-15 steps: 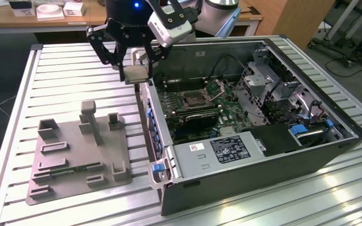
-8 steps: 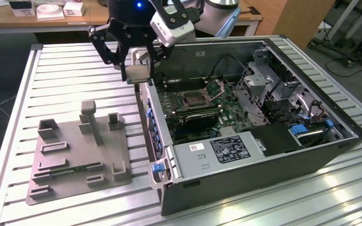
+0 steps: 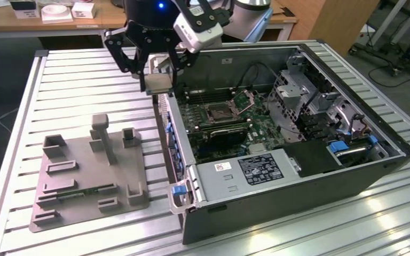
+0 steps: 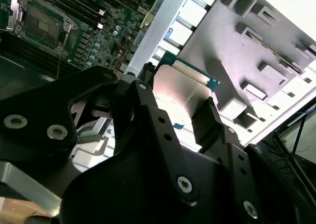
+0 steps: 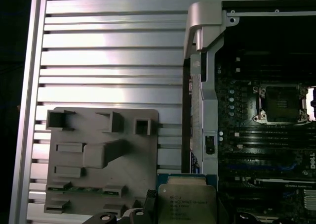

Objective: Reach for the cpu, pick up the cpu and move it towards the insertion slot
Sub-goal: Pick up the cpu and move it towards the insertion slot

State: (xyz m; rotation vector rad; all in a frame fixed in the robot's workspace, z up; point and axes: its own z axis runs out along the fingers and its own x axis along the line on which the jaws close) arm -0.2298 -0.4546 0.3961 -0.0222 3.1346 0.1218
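one black gripper [image 3: 158, 72] hangs in the upper left of the exterior view, above the far end of the left wall of the open computer case [image 3: 290, 197], and we see its jaws clamped on the cpu [image 3: 158, 81], a pale square held between the fingers there. in the second wrist view the gripper [image 4: 180, 110] fills the lower half of the frame, and the cpu [image 4: 183, 93] sits at centre with a dark finger [image 4: 205, 122] pressed on its edge; its shiny silver face catches the light. in the first wrist view the cpu [image 5: 186, 199] appears at the bottom centre, metal top toward the camera, over the case wall.

we find the insertion slot [image 3: 223, 111] in the middle of the exterior view, on the green motherboard [image 3: 262, 133], its dark centre exposed and its retention plate [image 3: 249, 100] tilted up. it shows at the upper left of the second wrist view [image 4: 42, 22] and at the right edge of the first wrist view [image 5: 279, 101]. the cpu is well apart from it. a grey fixture tray [image 3: 84, 176] lies on the ribbed metal table [image 3: 70, 85] at lower left of the exterior view.
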